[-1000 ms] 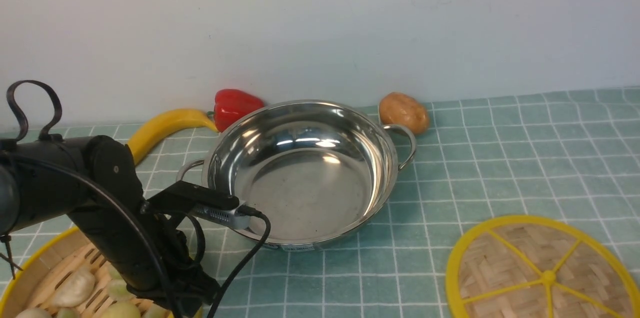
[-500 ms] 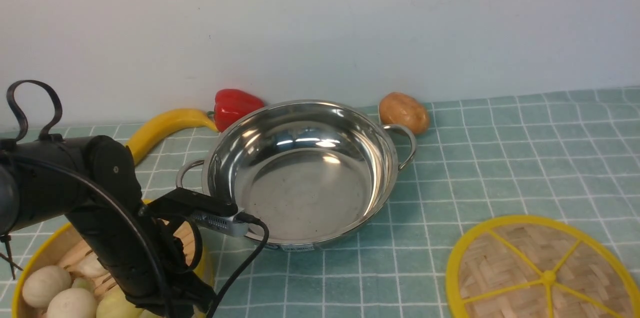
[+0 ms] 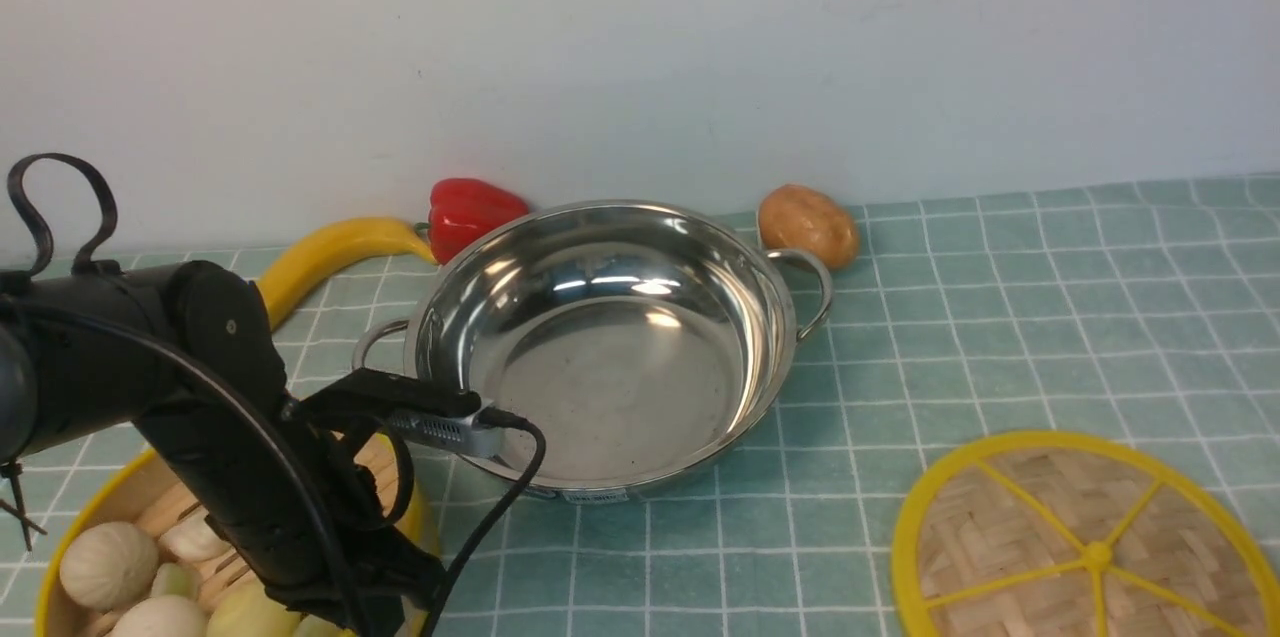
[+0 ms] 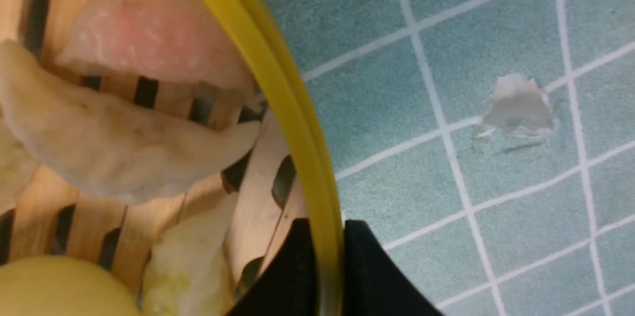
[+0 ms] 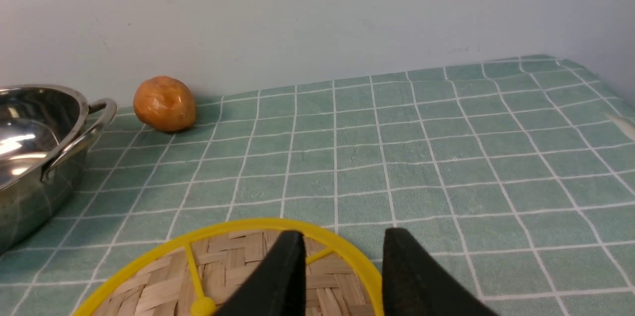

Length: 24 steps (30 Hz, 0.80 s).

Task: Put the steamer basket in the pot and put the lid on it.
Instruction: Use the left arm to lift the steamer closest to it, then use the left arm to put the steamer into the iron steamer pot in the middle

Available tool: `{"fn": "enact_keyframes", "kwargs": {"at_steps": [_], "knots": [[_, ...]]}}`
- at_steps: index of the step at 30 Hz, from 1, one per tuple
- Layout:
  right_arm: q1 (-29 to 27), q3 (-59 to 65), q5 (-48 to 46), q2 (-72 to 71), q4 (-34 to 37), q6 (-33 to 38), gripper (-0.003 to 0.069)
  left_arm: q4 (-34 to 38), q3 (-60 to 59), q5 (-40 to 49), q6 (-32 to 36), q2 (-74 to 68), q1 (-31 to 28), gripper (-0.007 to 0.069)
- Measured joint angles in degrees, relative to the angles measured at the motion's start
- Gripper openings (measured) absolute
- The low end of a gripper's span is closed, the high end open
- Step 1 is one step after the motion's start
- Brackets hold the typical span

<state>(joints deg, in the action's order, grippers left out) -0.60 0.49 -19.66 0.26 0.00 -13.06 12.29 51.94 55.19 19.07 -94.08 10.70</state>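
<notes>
Left pincer [image 4: 327, 229]: clenched on the steamer basket's [image 4: 285, 80] yellow rim.
Right pincer [image 5: 342, 256]: released, jaws apart over the lid's [image 3: 1090, 537] rim.
Basket location: near-left of the tabletop [image 3: 1000, 317], beside the empty pot [image 3: 600, 357].
Hazard: the one-sided grip may let the basket tilt and spill its dumplings [image 4: 114, 142]; its rim could catch the pot's edge.

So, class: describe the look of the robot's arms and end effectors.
The left arm is matte black with rounded joints. A black cable loops above it; another runs from a silver-grey wrist camera. The left end effector and right end effector each show two black tapered fingers. The right arm itself is out of view.
</notes>
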Motion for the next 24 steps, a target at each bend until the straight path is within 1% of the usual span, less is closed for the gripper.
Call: {"fn": "enact_keyframes", "kwargs": {"at_steps": [5,7,11,18,24], "knots": [[0.0,0.0,0.0,0.0,0.0,0.0,0.024,-4.68,5.05,4.92,-5.55,2.69,0.0,0.0046],[0.0,0.0,0.0,0.0,0.0,0.0,0.024,-7.75,7.62,8.67,-6.69,3.12,0.07,0.0057],[0.0,0.0,0.0,0.0,0.0,0.0,0.024,-10.85,11.5,13.91,-7.52,3.23,0.09,0.0061],[0.0,0.0,0.0,0.0,0.0,0.0,0.024,-11.61,17.18,15.21,-7.96,3.23,0.09,0.0061],[0.0,0.0,0.0,0.0,0.0,0.0,0.024,-12.29,23.76,15.03,-10.74,3.23,0.09,0.0064]]}}
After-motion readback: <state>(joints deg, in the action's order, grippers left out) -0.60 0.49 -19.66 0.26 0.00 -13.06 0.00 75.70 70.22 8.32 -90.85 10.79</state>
